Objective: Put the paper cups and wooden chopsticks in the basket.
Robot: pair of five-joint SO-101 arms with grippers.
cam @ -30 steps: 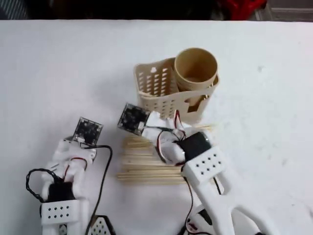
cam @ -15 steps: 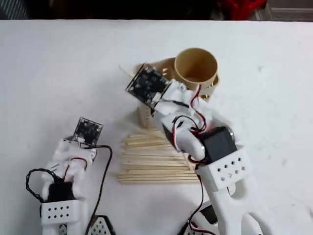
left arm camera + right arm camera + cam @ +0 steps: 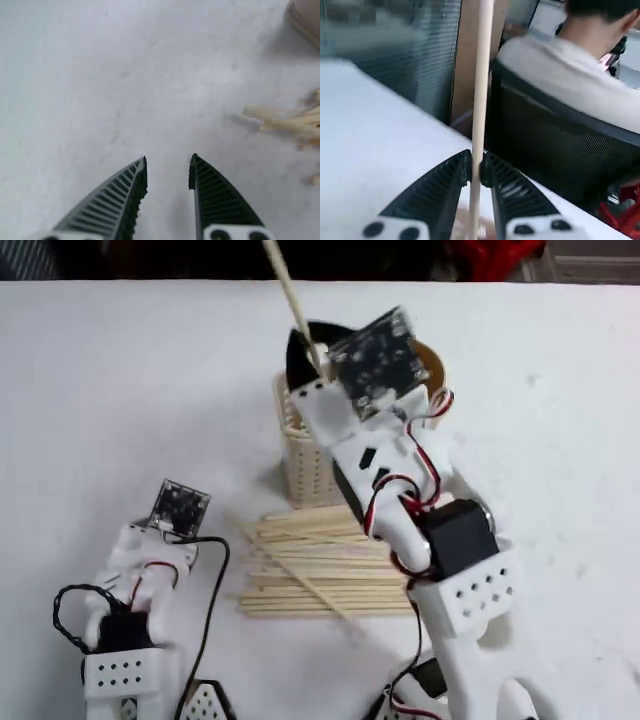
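My right gripper (image 3: pixel 312 358) hovers over the cream slotted basket (image 3: pixel 305 465), shut on one wooden chopstick (image 3: pixel 283 282) that stands nearly upright. In the right wrist view the chopstick (image 3: pixel 482 75) rises from between the closed fingertips of the gripper (image 3: pixel 476 172). A paper cup (image 3: pixel 437 362) sits in the basket, mostly hidden behind that arm. A pile of chopsticks (image 3: pixel 310 570) lies flat in front of the basket, one of them slanted across it. My left gripper (image 3: pixel 167 172) is open just above bare table, to the left of the pile's ends (image 3: pixel 295 125).
The left arm (image 3: pixel 140 580) rests at the table's front left. The right arm's body (image 3: pixel 450 560) covers the pile's right end. A corner of the basket (image 3: pixel 306 20) is in the left wrist view. White table spreads to the left, right and back.
My right arm rose from the pile with a chopstick and swung up over the basket, tipping the stick upright. The left arm has not moved.
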